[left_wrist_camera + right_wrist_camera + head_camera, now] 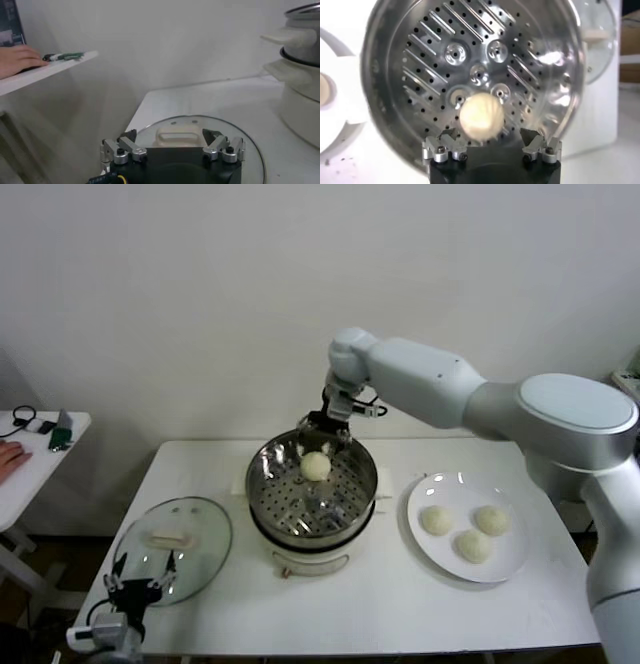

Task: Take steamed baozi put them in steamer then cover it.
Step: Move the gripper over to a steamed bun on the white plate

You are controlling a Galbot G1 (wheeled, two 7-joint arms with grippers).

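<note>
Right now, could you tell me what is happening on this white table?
The right gripper, fingers open, hangs above the far rim of the round shiny steel steamer, and one cream-white round bun shows just below it, over the perforated tray. Three more buns wait on the flat white plate to the right. The left gripper, also open, sits idle at the near edge of the clear glass lid, which lies flat on the table.

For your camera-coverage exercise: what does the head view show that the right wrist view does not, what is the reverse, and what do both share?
Only the head view shows three baozi on the white plate and the left gripper over the cover. Only the right wrist view shows the tray's perforations closely. Both show the steamer and one baozi below the open right gripper.
</note>
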